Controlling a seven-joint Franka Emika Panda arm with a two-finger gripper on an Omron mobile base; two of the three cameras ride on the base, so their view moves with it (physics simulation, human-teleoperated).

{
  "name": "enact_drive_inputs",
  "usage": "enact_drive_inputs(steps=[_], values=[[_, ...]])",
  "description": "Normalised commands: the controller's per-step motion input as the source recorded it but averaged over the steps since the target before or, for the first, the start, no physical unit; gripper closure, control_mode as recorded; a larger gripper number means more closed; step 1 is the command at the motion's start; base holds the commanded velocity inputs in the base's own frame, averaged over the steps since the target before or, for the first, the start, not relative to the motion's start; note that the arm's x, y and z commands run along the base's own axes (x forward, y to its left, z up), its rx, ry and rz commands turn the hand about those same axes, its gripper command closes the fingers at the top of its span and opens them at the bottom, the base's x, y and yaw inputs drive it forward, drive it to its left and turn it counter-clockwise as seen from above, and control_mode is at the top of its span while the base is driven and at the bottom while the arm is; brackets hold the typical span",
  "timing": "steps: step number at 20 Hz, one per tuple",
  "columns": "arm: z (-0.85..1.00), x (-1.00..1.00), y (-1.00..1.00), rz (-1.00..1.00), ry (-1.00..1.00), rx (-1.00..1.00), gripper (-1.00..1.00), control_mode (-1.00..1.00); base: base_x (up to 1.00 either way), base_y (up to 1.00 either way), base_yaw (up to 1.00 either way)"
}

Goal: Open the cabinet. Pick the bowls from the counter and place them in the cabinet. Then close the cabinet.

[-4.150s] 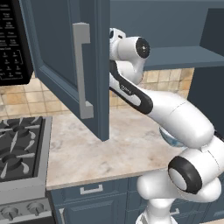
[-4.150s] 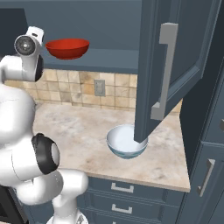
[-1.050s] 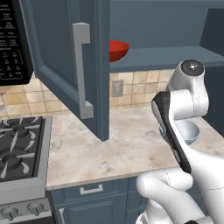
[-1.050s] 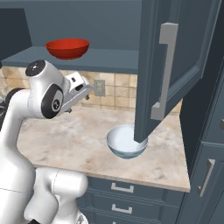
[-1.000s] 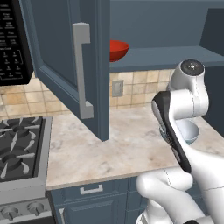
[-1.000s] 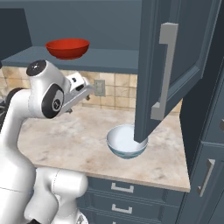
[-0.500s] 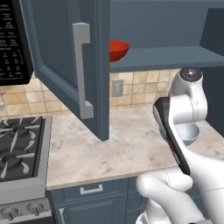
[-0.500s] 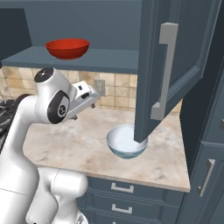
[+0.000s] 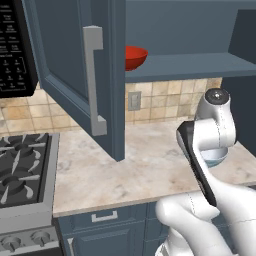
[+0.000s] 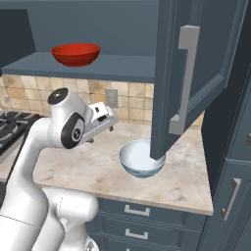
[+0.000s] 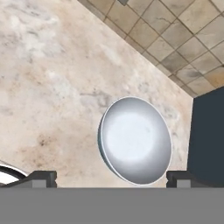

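Stock as I read it from my station, left to right.

1. Microwave (image 9: pixel 12 50), black, at 9 o'clock of the left base view; cut off by the frame edge, keypad print too small to read.
2. Gas stove (image 9: pixel 22 175), black grates, at 8 o'clock of that view; front knobs partly cropped.
3. Cabinet (image 9: pixel 75 75), both doors swung open. The left door's bar handle (image 9: pixel 94 80) faces me in the left base view; the right door (image 10: pixel 196 73) hangs at 1 o'clock of the right base view and its lower corner covers part of item 6.
4. Red bowl (image 10: pixel 76 54), on the cabinet's lower shelf (image 10: pixel 112 67), at 11 o'clock of the right base view. In the left base view the left door hides its left part.
5. Tool (image 10: pixel 100 128), jaws spread wide, holding nothing. I see its two dark tips (image 11: pixel 41 179) at the bottom of the hand view, flanking the white bowl; I cannot tell whether they touch it. In the left base view the arm's own links hide it.
6. White bowl (image 10: pixel 142 158), upright on the desk (image 10: pixel 88 162), just right of the tool. Its blue pattern is hard to make out; in the left base view only a sliver (image 9: pixel 216 156) shows past the forearm.
7. Tiled backsplash (image 10: pixel 132 100) with a wall outlet (image 10: pixel 112 98).
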Motion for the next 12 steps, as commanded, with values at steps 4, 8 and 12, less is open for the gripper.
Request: enact_drive_inputs(steps=[4,8,12], values=[[-0.33,0.08,-0.13,-0.04,0.00,0.00,-1.00,-1.00,0.00,0.00,0.00],[-0.36,0.01,-0.06,-0.02,0.00,0.00,-1.00,-1.00,0.00,0.00,0.00],[-0.37,0.01,0.00,0.00,0.02,0.00,-1.00,-1.00,0.00,0.00,0.00]])
